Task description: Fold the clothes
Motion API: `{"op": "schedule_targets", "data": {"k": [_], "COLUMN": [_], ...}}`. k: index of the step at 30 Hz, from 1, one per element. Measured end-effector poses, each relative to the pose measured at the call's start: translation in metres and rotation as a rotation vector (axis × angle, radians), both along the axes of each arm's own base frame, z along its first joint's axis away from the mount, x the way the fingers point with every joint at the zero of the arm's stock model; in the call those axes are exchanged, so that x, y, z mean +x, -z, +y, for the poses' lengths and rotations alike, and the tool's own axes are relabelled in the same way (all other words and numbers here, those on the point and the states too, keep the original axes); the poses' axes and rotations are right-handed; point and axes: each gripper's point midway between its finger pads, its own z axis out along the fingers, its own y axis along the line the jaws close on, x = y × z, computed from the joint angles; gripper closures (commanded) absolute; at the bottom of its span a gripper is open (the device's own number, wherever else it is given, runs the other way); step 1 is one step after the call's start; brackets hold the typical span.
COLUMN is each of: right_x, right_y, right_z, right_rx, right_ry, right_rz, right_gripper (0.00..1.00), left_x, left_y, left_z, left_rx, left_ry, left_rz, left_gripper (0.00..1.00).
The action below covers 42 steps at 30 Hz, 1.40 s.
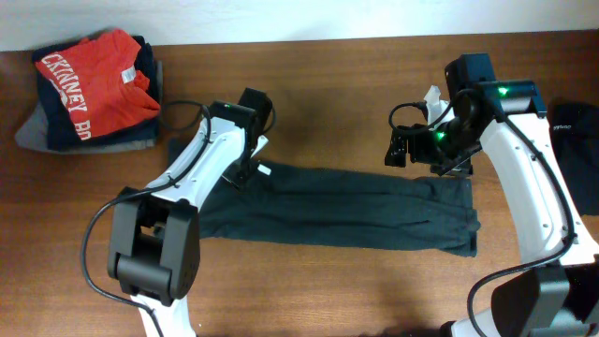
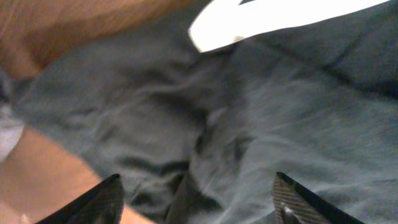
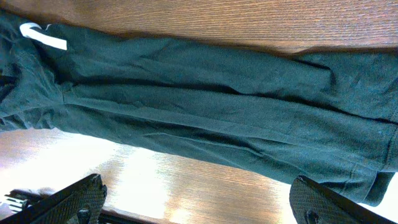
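Observation:
One of the clothes, a dark grey-green garment (image 1: 337,208), lies folded into a long strip across the middle of the table. Its small white tag (image 1: 265,170) shows at the left end. My left gripper (image 1: 245,171) hovers over that end, open. In the left wrist view its fingertips (image 2: 298,199) straddle rumpled cloth (image 2: 249,124) just below the tag (image 2: 249,18), holding nothing. My right gripper (image 1: 401,150) hangs open above the strip's right part. In the right wrist view the right gripper (image 3: 198,179) is over bare shiny wood, with the garment (image 3: 217,106) stretched out beyond.
A stack of folded clothes (image 1: 56,131) sits at the back left with a red shirt (image 1: 94,80) with white lettering on top. A black garment (image 1: 576,154) lies at the right edge. Bare wood table (image 1: 328,84) lies behind the strip.

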Motion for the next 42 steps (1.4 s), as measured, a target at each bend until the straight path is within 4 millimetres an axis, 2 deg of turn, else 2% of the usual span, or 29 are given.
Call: {"op": "schedule_targets", "data": {"k": [3, 7, 10, 17, 24, 30, 33, 36, 37, 39, 40, 42], "right_x": [0.0, 0.0, 0.0, 0.003, 0.003, 0.003, 0.002, -0.001, -0.002, -0.004, -0.005, -0.005], "right_y": [0.0, 0.0, 0.0, 0.0, 0.0, 0.0, 0.001, 0.006, 0.008, 0.013, 0.016, 0.018], "right_z": [0.0, 0.0, 0.0, 0.0, 0.0, 0.0, 0.0, 0.0, 0.0, 0.0, 0.0, 0.0], "right_rx": [0.0, 0.0, -0.001, -0.001, -0.001, -0.001, -0.001, -0.002, -0.002, -0.003, -0.003, -0.003], "right_ry": [0.0, -0.001, -0.005, -0.01, -0.013, -0.013, -0.013, -0.013, -0.013, -0.013, -0.013, -0.014], "right_rz": [0.0, 0.0, -0.002, -0.014, -0.015, -0.015, -0.012, 0.003, 0.008, 0.021, 0.026, 0.029], "right_gripper": [0.01, 0.01, 0.01, 0.01, 0.01, 0.01, 0.01, 0.01, 0.01, 0.01, 0.01, 0.01], "left_x": [-0.003, -0.021, -0.031, -0.034, -0.037, -0.043, -0.044, -0.04, -0.039, -0.038, -0.038, -0.037], "left_y": [-0.011, -0.02, -0.022, -0.021, -0.016, 0.004, 0.01, 0.012, 0.012, 0.012, 0.012, 0.012], "left_z": [0.007, 0.021, 0.034, 0.057, 0.049, 0.047, 0.046, 0.048, 0.049, 0.05, 0.051, 0.054], "left_rx": [-0.009, -0.048, -0.064, -0.095, -0.165, -0.179, -0.181, -0.173, -0.169, -0.164, -0.162, -0.16], "left_ry": [-0.065, -0.148, -0.208, -0.283, -0.237, -0.212, -0.204, -0.194, -0.193, -0.196, -0.194, -0.199], "left_rz": [-0.008, 0.056, 0.1, 0.128, 0.167, 0.197, 0.201, 0.185, 0.181, 0.177, 0.176, 0.174], "left_gripper": [0.18, 0.18, 0.18, 0.22, 0.25, 0.27, 0.4, 0.43, 0.48, 0.64, 0.68, 0.69]}}
